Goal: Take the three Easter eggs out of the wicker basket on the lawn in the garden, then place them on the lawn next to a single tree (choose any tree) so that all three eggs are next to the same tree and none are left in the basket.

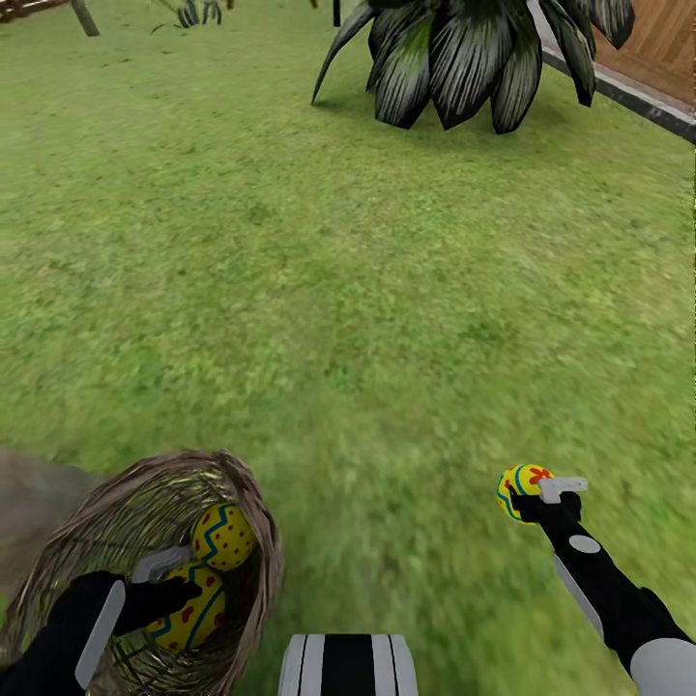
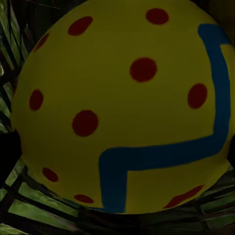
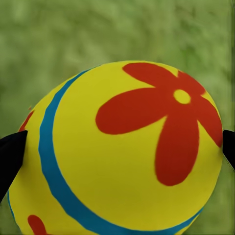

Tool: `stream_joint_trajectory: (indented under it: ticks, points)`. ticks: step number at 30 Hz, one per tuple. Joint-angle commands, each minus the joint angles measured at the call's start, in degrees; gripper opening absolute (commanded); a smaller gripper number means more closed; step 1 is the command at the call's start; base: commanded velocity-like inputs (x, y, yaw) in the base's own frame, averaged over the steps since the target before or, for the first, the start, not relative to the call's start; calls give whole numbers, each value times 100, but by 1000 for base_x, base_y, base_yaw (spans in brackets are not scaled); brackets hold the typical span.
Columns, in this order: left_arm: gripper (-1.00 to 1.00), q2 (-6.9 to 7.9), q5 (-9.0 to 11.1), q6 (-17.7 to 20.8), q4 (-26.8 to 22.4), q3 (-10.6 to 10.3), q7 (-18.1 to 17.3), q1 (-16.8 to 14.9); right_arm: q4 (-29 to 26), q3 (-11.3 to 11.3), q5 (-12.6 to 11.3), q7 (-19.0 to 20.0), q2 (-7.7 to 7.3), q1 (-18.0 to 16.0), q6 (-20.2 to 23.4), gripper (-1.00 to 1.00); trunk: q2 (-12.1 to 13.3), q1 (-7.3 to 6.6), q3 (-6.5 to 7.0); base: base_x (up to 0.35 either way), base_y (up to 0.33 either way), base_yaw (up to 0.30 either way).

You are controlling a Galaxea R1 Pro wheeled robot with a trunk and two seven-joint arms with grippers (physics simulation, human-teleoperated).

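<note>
The wicker basket (image 1: 253, 503) stands on the lawn (image 1: 338, 290) at the lower left with two Easter eggs inside. My left gripper (image 1: 198, 570) reaches into the basket and is shut on the lower egg (image 1: 224, 535), yellow with red dots and a blue zigzag (image 2: 122, 112). The other egg (image 1: 193, 617) lies just above it. At the lower right, my right gripper (image 1: 527, 495) is shut on a third egg (image 1: 518, 483) held above the grass. That egg (image 3: 122, 161) carries a red flower and a blue stripe. A black fingertip (image 3: 10, 152) presses its side.
A large dark-leaved plant (image 1: 464, 58) grows at the far end, beside a grey kerb (image 1: 619, 89) and a wooden fence (image 1: 662, 39). A thin trunk (image 1: 85, 17) shows at the far left. A grey patch (image 1: 39, 493) lies left of the basket.
</note>
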Motion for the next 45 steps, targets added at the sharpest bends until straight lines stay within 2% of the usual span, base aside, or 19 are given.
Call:
stream_joint_trajectory:
  ticks: [1, 27, 38, 45]
  points:
    - [-100, -1, -8, 29, 0, 10, -22, -2, -3, 44, -60, -52, -10, -4, 3, -100, 0, -3, 19, 0, 0, 0]
    - [-100, -45, 21, 27, 10, 25, -20, -2, 155, 60, -54, -52, -1, -4, 4, -100, 35, -70, 595, -30, -1, 0]
    - [-100, -45, 23, 27, 10, 26, -21, -2, 163, 66, -52, -52, 8, -6, 4, -100, 50, -99, 839, -192, -83, 0]
    - [-100, -45, 27, 27, -20, 24, -28, -2, 230, 78, -47, -52, 20, -6, 4, -100, 59, -117, 994, -23, -33, 0]
